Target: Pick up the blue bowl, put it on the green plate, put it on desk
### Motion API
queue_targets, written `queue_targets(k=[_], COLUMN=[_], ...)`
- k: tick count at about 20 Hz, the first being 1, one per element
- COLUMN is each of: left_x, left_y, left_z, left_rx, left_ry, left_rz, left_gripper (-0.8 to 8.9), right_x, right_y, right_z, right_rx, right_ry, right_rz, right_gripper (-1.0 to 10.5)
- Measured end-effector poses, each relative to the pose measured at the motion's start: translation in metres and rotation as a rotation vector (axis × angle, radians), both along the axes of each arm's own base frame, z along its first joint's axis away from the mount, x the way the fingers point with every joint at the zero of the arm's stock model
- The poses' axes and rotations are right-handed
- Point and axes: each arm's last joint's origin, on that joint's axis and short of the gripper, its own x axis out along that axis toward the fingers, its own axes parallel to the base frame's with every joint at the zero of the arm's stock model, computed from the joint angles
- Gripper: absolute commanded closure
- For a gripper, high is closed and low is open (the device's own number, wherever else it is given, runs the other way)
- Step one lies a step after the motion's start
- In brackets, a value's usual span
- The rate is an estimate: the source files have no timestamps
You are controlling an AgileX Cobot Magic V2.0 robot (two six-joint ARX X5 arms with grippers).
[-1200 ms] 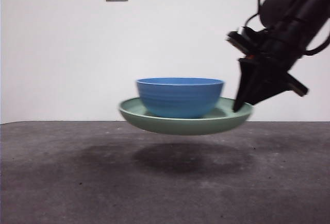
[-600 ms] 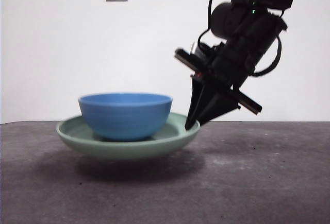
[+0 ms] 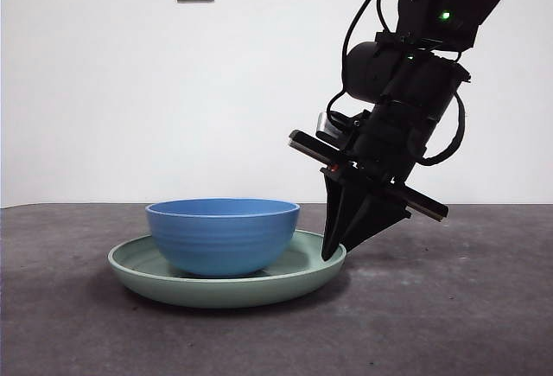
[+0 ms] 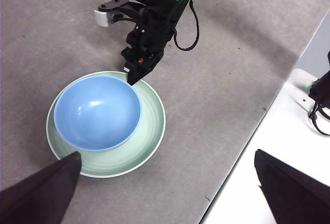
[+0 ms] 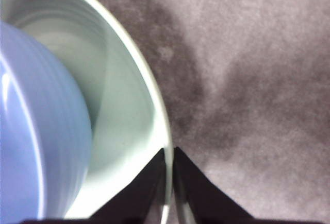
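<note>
While a second earlier the green plate (image 3: 226,280) hung in the air, it now sat on the surface (image 3: 449,324) with the blue bowl (image 3: 223,236) inside. The right tool (image 3: 333,251) stayed clamped on its rim. The left tool (image 4: 165,183) waited above, spread apart. Letting go seemed next

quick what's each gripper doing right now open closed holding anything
Right gripper: closed on the rim of the green plate, which carries the blue bowl.
Left gripper: open, holding nothing, well above the desk.
</note>
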Motion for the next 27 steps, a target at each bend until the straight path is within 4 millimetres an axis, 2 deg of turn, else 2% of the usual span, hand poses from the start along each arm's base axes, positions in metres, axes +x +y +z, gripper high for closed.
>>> queue_targets(k=[2, 5, 7, 10, 13, 14, 17, 20, 23, 27], left_x=[0.0, -0.001, -0.003, -0.004, -0.004, -0.004, -0.004, -0.007, -0.019, -0.045], left_y=[0.0, -0.001, -0.002, -0.003, -0.003, -0.003, -0.002, 0.0, 0.011, 0.034], left_z=[0.0, 0.0, 0.0, -0.001, -0.001, -0.001, -0.002, -0.004, 0.002, 0.009], left_rx=[0.0, 0.001, 0.003, 0.009, 0.009, 0.009, 0.015, 0.034, -0.009, -0.094], left_ry=[0.0, 0.002, 0.004, 0.01, 0.01, 0.01, 0.017, 0.039, -0.002, -0.022], left_rz=[0.0, -0.014, -0.024, -0.033, -0.033, -0.033, -0.033, -0.033, -0.028, 0.008], left_gripper=[1.26, 1.26, 1.26, 1.26, 1.26, 1.26, 1.26, 1.26, 1.26, 1.26], right_x=[0.0, 0.0, 0.0, -0.007, -0.027, -0.035, -0.076, -0.125, -0.174, -0.224], right_y=[0.001, 0.001, -0.003, -0.013, -0.027, -0.032, -0.048, -0.065, -0.085, -0.106], right_z=[0.001, 0.003, 0.015, 0.048, 0.091, 0.103, 0.148, 0.18, 0.199, 0.213], right_rx=[-0.003, -0.006, -0.021, -0.073, -0.123, -0.136, -0.124, -0.164, -0.184, -0.145], right_ry=[-0.006, -0.026, -0.071, -0.195, -0.304, -0.329, -0.391, -0.434, -0.45, -0.486], right_rz=[0.001, 0.001, -0.013, -0.056, -0.09, -0.096, -0.084, -0.072, -0.036, 0.033], right_gripper=[9.0, 7.0, 6.7, 6.0, 4.9, 4.9, 4.5, 4.5, 4.5, 4.5])
